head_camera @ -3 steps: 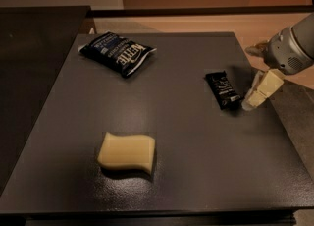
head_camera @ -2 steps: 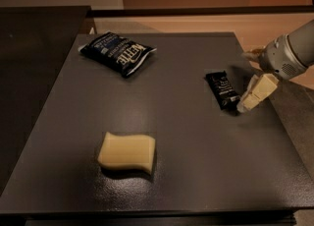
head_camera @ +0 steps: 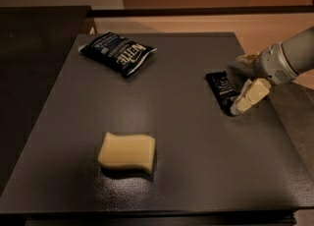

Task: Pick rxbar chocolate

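The rxbar chocolate [head_camera: 223, 90] is a slim black wrapper with white print, lying flat on the right side of the dark table [head_camera: 196, 161]. My gripper [head_camera: 244, 80] comes in from the right edge and is open. Its near cream finger [head_camera: 249, 96] rests low by the bar's right side, touching or almost touching the bar's near end. The far finger [head_camera: 243, 61] is behind the bar, apart from it. Nothing is held between the fingers.
A dark-blue Kettle chip bag [head_camera: 117, 53] lies at the back left of the table. A pale yellow wavy sponge [head_camera: 127, 152] lies at the front left of centre. The table's right edge runs just beyond my gripper.
My gripper has moved a little to the left and down, closer to the bar. The bar, bag and sponge have not moved.
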Action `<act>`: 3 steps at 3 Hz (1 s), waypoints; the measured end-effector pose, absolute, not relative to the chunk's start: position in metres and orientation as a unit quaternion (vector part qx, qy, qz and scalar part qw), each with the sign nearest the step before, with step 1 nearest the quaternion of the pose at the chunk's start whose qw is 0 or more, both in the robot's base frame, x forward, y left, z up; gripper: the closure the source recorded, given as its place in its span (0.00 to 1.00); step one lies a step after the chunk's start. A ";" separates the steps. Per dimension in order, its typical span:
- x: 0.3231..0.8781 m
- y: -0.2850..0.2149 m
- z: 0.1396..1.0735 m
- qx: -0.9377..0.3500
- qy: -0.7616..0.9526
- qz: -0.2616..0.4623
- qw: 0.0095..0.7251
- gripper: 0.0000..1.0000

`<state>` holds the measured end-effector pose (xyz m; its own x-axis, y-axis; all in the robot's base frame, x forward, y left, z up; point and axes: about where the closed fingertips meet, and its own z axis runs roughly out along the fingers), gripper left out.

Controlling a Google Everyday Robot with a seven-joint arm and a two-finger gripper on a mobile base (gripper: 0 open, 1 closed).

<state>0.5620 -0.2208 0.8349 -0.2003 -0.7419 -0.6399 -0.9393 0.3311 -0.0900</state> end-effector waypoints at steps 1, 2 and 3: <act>0.561 -0.218 0.829 -0.552 0.756 0.169 0.308 0.19; 0.559 -0.214 0.828 -0.552 0.753 0.174 0.313 0.41; 0.557 -0.213 0.832 -0.550 0.751 0.178 0.319 0.64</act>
<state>0.5566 -0.2126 0.8323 -0.1915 -0.7123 -0.6753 -0.9394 0.3324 -0.0842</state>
